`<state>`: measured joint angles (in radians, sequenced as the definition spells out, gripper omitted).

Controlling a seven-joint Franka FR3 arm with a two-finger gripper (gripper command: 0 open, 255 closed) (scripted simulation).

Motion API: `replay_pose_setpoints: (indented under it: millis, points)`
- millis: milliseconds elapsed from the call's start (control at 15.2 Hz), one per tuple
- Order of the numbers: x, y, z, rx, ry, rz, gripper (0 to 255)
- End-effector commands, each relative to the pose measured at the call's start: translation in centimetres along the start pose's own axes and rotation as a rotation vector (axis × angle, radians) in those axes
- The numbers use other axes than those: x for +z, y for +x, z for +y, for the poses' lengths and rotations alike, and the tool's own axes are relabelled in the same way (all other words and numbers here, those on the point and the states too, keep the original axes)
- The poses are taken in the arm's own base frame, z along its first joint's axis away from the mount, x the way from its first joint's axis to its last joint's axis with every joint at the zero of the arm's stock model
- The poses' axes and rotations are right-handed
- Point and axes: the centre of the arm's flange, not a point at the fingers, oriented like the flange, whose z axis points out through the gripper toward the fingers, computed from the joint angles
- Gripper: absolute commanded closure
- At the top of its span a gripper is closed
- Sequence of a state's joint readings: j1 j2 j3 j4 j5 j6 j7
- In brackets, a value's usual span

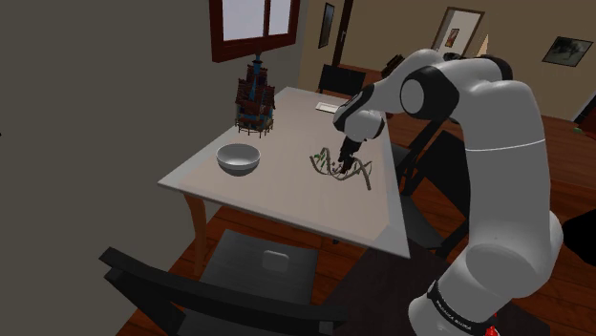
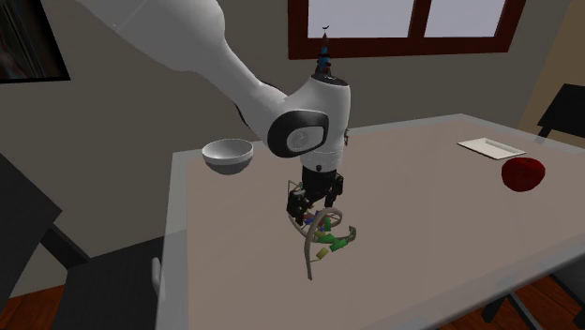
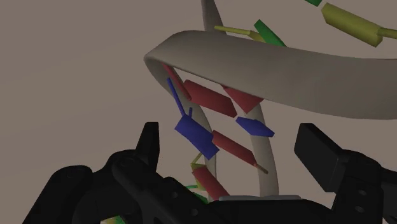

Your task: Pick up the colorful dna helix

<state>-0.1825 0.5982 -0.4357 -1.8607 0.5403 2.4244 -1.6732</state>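
The DNA helix lies on the pale table, with grey curved strands and red, blue, green and yellow rungs. My black gripper has come down onto its middle. From the second exterior view the gripper stands over the helix, fingers pointing down. In the wrist view the helix runs up between the two fingers, which stand apart on either side of a strand and its red and blue rungs without touching them. The gripper is open.
A white bowl sits on the table to the shoulder view's left of the helix. A dark tower-shaped model stands at the back by the window. A red round object and a white flat plate lie further along the table. Black chairs surround it.
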Motion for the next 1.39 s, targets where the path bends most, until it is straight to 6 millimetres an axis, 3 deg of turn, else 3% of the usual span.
replay_pose_setpoints:
  millis: [0, 594, 1320]
  points:
    - [0.2, 0.0, 0.0, 0.000, 0.000, 0.000, 255]
    - [0.1, 0.0, 0.0, 0.000, 0.000, 0.000, 255]
    - [-5.6, 0.7, 0.3, 0.000, 0.000, 0.000, 255]
